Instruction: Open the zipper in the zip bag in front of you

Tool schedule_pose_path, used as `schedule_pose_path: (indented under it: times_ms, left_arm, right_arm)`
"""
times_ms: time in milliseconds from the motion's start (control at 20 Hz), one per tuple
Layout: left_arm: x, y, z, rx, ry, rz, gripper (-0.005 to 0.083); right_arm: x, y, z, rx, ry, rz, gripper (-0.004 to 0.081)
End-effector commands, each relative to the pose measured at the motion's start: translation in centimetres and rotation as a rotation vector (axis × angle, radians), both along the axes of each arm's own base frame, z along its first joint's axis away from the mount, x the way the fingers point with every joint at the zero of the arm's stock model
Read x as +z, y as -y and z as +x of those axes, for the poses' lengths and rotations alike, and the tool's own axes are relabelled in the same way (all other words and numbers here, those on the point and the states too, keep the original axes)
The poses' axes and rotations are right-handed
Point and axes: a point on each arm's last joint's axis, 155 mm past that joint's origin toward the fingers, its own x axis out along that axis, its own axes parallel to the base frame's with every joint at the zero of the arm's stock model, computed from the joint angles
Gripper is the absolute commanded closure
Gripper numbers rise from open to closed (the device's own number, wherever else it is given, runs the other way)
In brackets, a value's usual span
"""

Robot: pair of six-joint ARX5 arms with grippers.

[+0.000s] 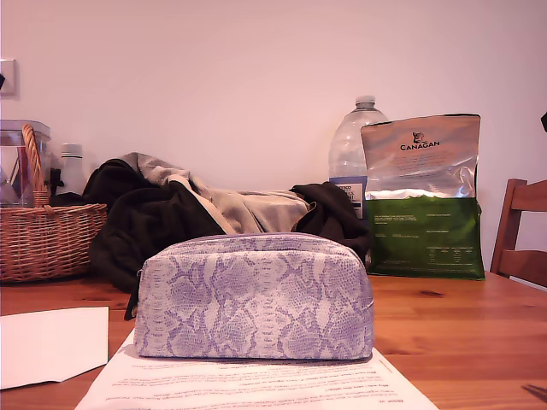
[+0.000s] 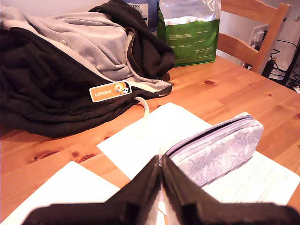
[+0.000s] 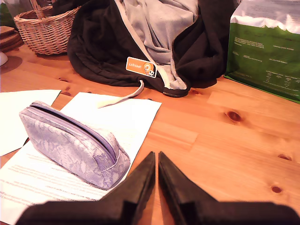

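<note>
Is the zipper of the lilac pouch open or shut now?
Shut. The zipper runs as one closed line along the zip bag, with no gap showing inside.

- The soft lilac-and-white snakeskin zip bag (image 1: 254, 296) is sitting on printed white paper sheets (image 3: 42, 178), with open air lying above its closed purple zipper (image 3: 75, 125).
- A heap of black and grey clothing (image 1: 197, 213) is crowding the space just behind the bag.
- A woven wicker basket (image 1: 47, 231) is blocking the exterior view's left rear.
- A silver-and-green Canagan food bag (image 1: 425, 196) and clear plastic bottle (image 1: 355, 141) are standing behind, towards the exterior view's right.
- Bare wooden worktop (image 3: 234, 154) is lying free beside my second tool (image 3: 156, 161).
- A wooden chair (image 1: 521, 231) is bordering the exterior view's right edge.
</note>
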Motion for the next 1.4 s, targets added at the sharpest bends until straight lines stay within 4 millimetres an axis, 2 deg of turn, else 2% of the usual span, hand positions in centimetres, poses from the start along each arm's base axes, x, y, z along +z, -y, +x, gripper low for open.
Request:
schedule_pose_path:
  times_ms: [0,500,700,850,1000,1100,1350]
  left_arm:
    - [-4.1,-0.1,-1.8,-0.024,-0.169,0.047,0.0792]
    - [-3.9,-0.1,-1.7,-0.024,-0.162,0.044,0.0792]
    - [-2.8,0.4,-1.5,-0.045,-0.122,0.028,0.0792]
    - [-3.2,0.6,-1.4,-0.093,-0.086,0.099,0.0792]
    - [-4.1,1.3,-1.4,-0.15,-0.098,0.144,0.0792]
    - [-4.5,1.6,-1.0,-0.177,-0.092,0.173,0.0793]
    - [-5.0,2.1,0.0,-0.197,-0.087,0.194,0.0792]
  right_arm:
    - [-3.0,0.2,-1.0,0.016,-0.105,-0.052,0.0783]
    - [-2.6,-0.1,-0.9,0.025,-0.094,-0.04,0.0783]
    - [1.0,-2.1,-1.0,0.108,-0.01,0.071,0.0783]
    - [2.2,-3.6,-1.9,0.2,-0.044,0.085,0.0783]
    - [2.6,-5.7,-2.2,0.296,-0.131,0.069,0.0783]
    - [2.0,-7.1,-2.3,0.358,-0.231,0.015,0.0783]
    - [1.2,-9.1,-0.1,0.449,-0.373,-0.205,0.0782]
